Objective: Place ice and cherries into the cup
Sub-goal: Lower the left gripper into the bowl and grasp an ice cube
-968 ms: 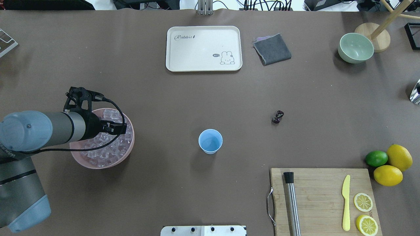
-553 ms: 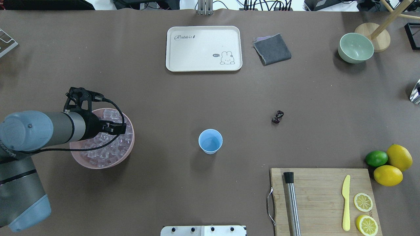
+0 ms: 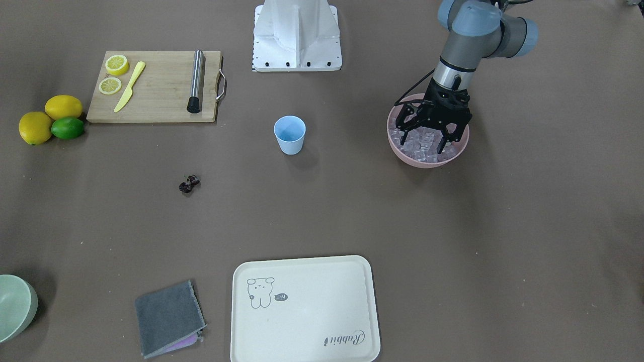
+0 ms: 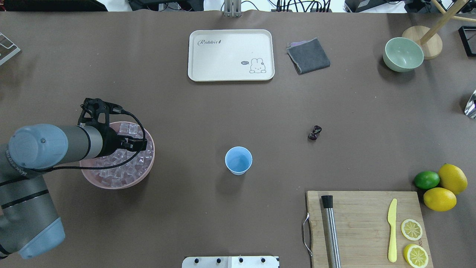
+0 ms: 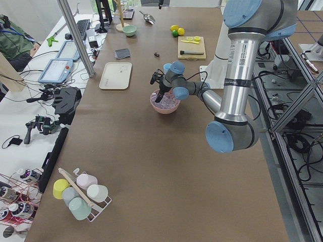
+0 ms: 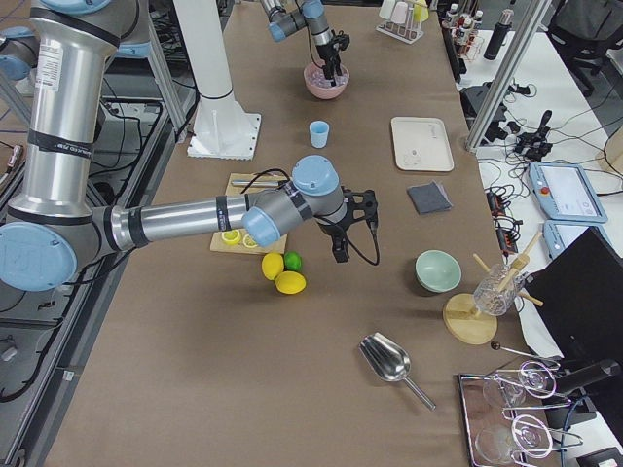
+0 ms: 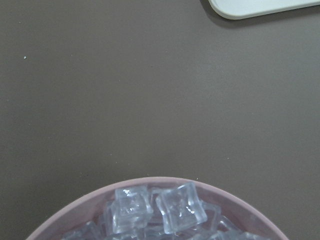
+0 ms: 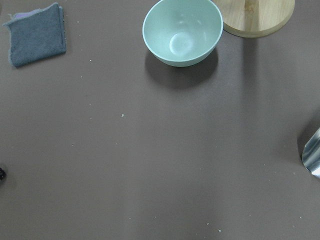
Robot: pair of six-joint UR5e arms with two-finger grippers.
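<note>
**Left gripper low over the ice bowl, fingers spread**

Left gripper: points down at a slant toward the pink bowl. Fingers are spread wide, with their tips just above the top cubes. Nothing is seen clamped between them. The overhead view shows the arm reaching in from the tabletop's left end.

Ice: clear cubes heaped in the pink bowl, filling it close to the rim. The left wrist view shows two cubes on top at the bowl's far rim. The bowl stands near the left end of the tabletop, about midway between the robot-side and far edges.

Cup: upright with its mouth up, near the tabletop's middle. It is a little toward the robot-side edge and well apart from the bowl.

Cherries: a small dark cluster lying on the bare tabletop. They sit right of the cup, slightly toward the far edge, touching nothing.

Right gripper: seen clearly only from the right end of the table. It hangs over the tabletop near the lemons. I cannot tell whether the fingers are spread or closed.

Further out:
- A tray lies at the middle of the far edge.
- A cloth lies just right of the tray.
- A green bowl stands toward the far right corner.
- A board lies at the robot-side edge near the right end.
- On the board are a steel rod, a knife and two lemon halves.
- The lemons and a lime lie off the board's right end.
</note>
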